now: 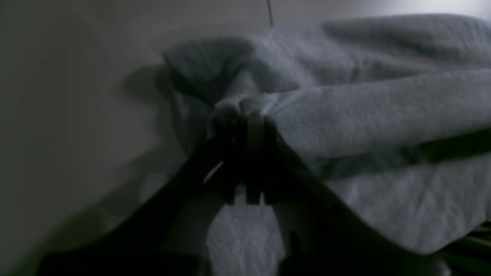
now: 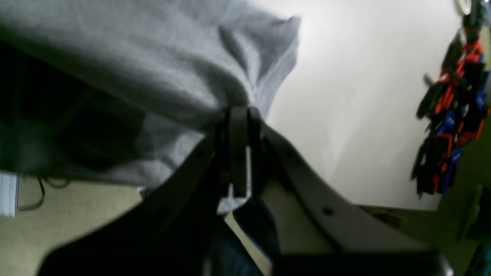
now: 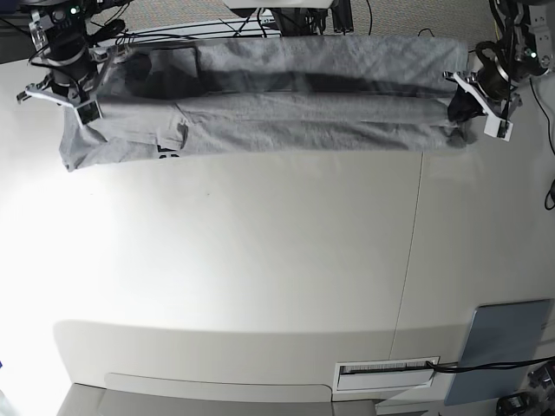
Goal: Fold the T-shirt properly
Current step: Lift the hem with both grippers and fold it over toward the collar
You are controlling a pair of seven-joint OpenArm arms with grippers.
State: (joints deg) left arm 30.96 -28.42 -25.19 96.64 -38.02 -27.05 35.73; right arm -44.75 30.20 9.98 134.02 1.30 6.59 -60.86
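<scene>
Now, across the upper edge of the frame, the right gripper (image 3: pixel 87 108) at upper left and left gripper (image 3: pixel 460 108) at upper right both have jaws clamped on the T-shirt (image 3: pixel 286 113), stretched over the desk (image 3: pixel 260 260) mid-fold; next, probably lay it flat.

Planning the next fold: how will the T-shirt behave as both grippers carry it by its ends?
Likely floppy: the T-shirt hangs in loose folds between the left gripper and right gripper. Probably light, since small pinches hold it. It bunches at each grip, so edges may wrinkle.
</scene>
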